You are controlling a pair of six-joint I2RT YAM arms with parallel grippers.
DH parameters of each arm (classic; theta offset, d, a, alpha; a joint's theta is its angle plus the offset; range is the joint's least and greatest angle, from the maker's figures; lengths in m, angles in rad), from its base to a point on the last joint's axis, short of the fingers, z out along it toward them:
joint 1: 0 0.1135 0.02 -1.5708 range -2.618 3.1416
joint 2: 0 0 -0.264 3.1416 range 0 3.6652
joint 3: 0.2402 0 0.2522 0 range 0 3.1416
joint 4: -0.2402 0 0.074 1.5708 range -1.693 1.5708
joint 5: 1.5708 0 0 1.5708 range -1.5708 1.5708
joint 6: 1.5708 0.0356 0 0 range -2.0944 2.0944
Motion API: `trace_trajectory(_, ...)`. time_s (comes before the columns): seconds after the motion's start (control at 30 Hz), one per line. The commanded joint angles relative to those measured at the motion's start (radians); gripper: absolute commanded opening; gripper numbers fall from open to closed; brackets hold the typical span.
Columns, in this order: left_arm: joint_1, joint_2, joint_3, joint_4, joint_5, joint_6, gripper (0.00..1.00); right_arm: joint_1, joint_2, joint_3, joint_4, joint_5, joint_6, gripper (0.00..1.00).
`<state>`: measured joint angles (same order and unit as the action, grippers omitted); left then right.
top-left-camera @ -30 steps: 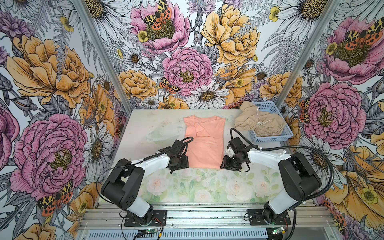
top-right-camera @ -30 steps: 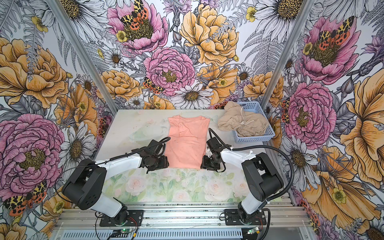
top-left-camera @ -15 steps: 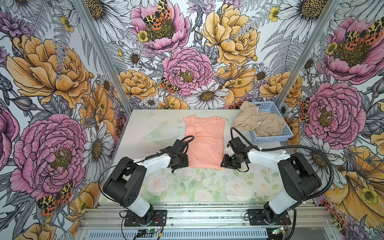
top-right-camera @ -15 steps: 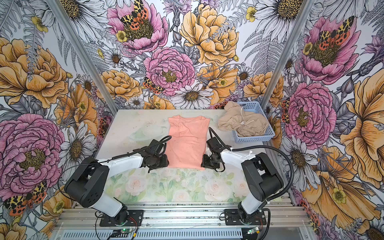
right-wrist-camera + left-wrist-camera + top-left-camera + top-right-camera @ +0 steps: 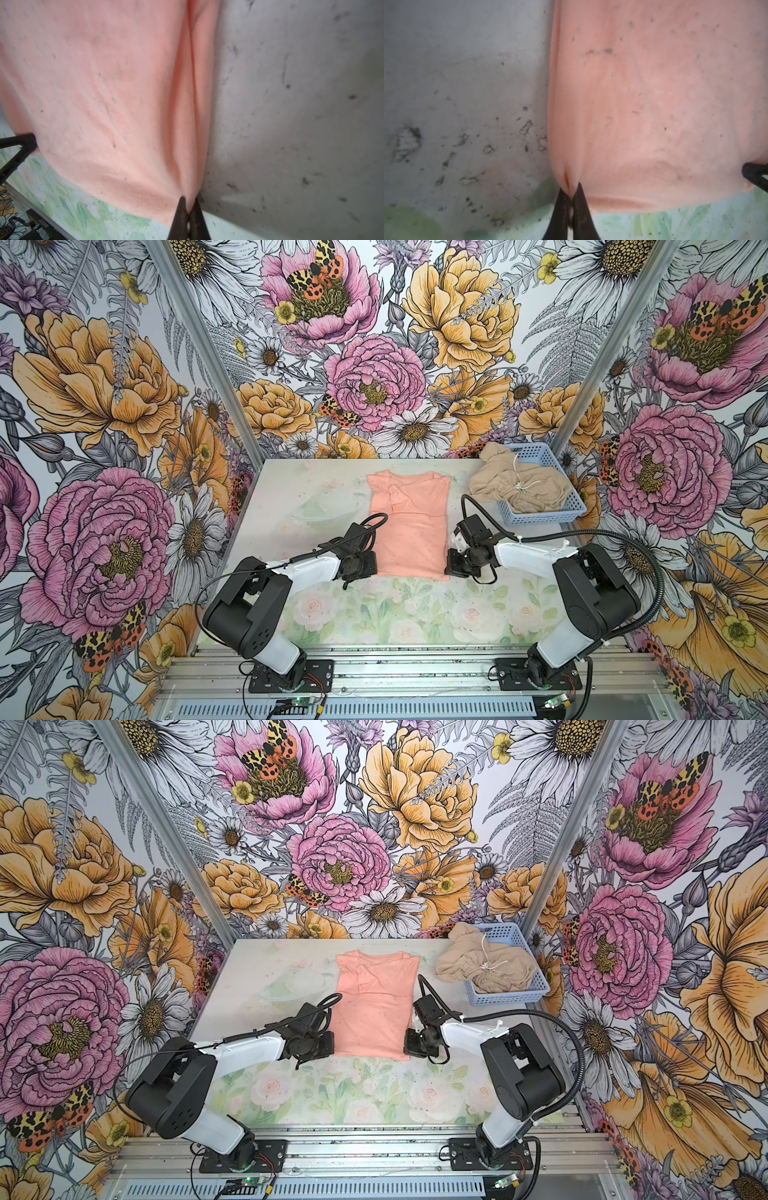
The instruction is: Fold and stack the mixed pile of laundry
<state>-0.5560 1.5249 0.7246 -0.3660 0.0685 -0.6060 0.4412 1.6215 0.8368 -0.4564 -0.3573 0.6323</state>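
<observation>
Near hem corners of peach-pink T-shirt [image 5: 409, 526] tight in closed left jaws and right jaws (one apiece)

In the lower middle of both top views, black wrist housings [image 5: 357, 562] covered the fingertips of the left gripper [image 5: 371, 568] and the right gripper [image 5: 451, 569]. Their pinch on the peach-pink T-shirt [image 5: 409, 526] therefore showed only in the wrist views. There the fingers [image 5: 560, 216] ran off the frame edge, the cloth was soft and blurred, and the shirt was cropped on several sides. Right of centre in the top views, the beige-tan garment [image 5: 519, 485] hid most of the light blue basket [image 5: 575, 506] (its floor and left wall). What kind of garment it was could not be told. The shirt's underside lay unseen.
</observation>
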Motion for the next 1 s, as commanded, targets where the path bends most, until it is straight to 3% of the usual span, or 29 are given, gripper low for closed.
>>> trace_trajectory(0.0,-0.035,-0.072,-0.049,-0.133,0.005,-0.050,0.00,0.004,-0.089,-0.008,-0.059,-0.017,0.004,0.00)
trace_trajectory(0.3,-0.174,-0.413,-0.053,-0.395,-0.070,-0.212,0.00,0.020,-0.356,-0.023,-0.257,-0.058,0.041,0.00)
trace_trajectory(0.43,-0.276,-0.553,-0.033,-0.516,-0.120,-0.311,0.00,0.038,-0.493,-0.033,-0.343,-0.070,0.082,0.00)
trace_trajectory(0.7,-0.473,-0.621,0.125,-0.691,-0.240,-0.455,0.00,0.062,-0.683,0.010,-0.500,-0.070,0.153,0.00)
trace_trajectory(0.83,-0.469,-0.576,0.233,-0.731,-0.259,-0.430,0.00,0.059,-0.681,0.094,-0.550,-0.056,0.158,0.00)
trace_trajectory(0.97,-0.341,-0.514,0.321,-0.736,-0.189,-0.323,0.00,0.032,-0.573,0.207,-0.546,-0.048,0.116,0.00)
